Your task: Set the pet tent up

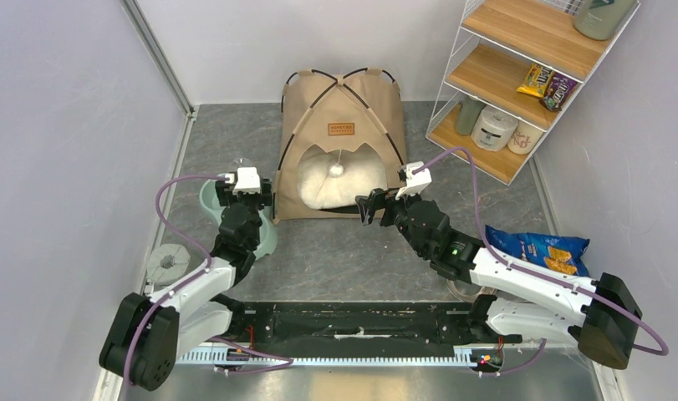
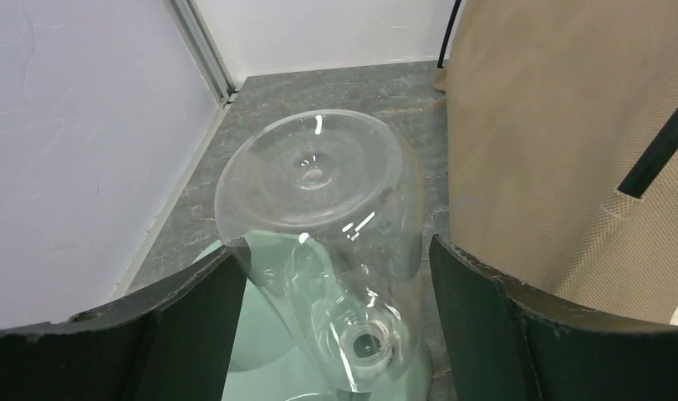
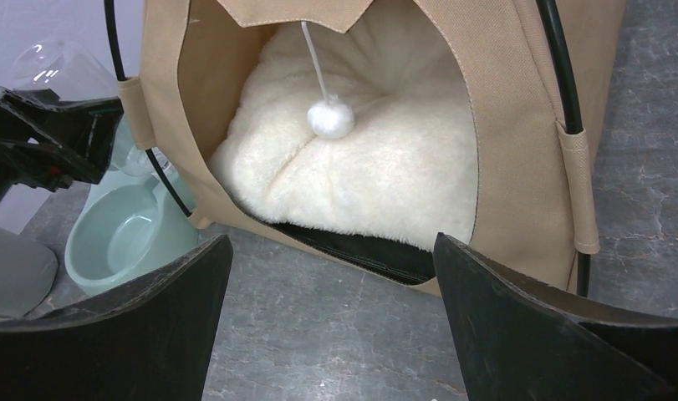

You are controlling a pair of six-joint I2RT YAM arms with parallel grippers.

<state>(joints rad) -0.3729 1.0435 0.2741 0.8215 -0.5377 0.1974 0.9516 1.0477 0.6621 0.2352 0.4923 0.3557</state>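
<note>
The tan pet tent (image 1: 342, 125) stands upright at the back middle, its black poles crossed over the top and its arched doorway facing me. A fluffy white pillow (image 3: 377, 167) lies inside it, under a hanging pompom (image 3: 330, 119). My right gripper (image 3: 331, 251) is open over bare floor just before the doorway, holding nothing. My left gripper (image 2: 333, 251) is open left of the tent (image 2: 553, 142). Its fingers stand on either side of a clear upturned bottle (image 2: 318, 175) set in a mint green bowl (image 2: 268, 334), with a gap showing on the right side.
A wire shelf with wooden boards (image 1: 519, 75) at the back right holds snack packs and a white jar (image 1: 492, 128). A blue chip bag (image 1: 540, 249) lies beside my right arm. A grey round object (image 1: 168, 263) sits near the left wall.
</note>
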